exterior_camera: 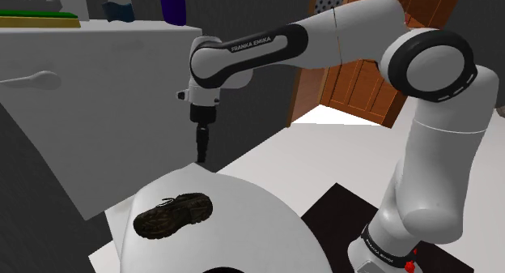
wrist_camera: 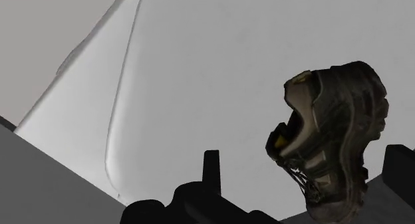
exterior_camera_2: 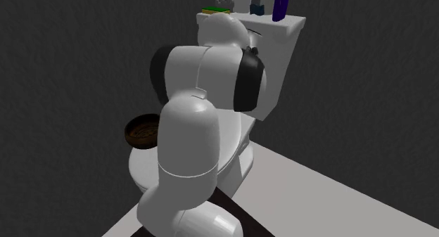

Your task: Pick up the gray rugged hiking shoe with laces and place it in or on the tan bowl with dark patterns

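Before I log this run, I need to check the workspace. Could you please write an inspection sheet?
Surface: white toilet lid, closed.
Job's things: dark laced shoe lying on the lid; brown patterned bowl on the lid too.
Clutter: green pad and purple bottle on the tank.
Grippers: gripper open, over the lid, apart from the shoe.
Cables: nothing seen.
Surroundings: dark walls, wooden door.

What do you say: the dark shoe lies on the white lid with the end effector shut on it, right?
No: the end effector is open and hangs clear above the shoe, as the shoulder and wrist views show. The shoe does lie on the white lid.
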Motion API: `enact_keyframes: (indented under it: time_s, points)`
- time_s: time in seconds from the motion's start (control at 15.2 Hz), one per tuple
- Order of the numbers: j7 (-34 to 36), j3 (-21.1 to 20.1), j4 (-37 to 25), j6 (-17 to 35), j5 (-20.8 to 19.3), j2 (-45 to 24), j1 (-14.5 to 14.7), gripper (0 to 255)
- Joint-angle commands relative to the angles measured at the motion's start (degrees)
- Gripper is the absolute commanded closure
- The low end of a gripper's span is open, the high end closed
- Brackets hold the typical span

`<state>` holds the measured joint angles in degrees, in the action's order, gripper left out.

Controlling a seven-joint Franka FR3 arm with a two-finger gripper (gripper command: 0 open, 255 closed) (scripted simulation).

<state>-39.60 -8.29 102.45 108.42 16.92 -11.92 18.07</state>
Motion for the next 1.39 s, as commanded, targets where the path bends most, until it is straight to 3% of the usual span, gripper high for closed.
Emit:
enact_keyframes:
  time_s: [0.0,0.66,1.32]
  points:
    - [-1.87,-1.13,-2.79,-0.61,0.41,-2.97,0.87,0]
    - [-9.19,-6.68,-17.69,-4.1,0.07,-18.04,6.14,0]
    - [-9.6,-7.01,-13.23,1.25,0.44,-18.7,7.14,0]
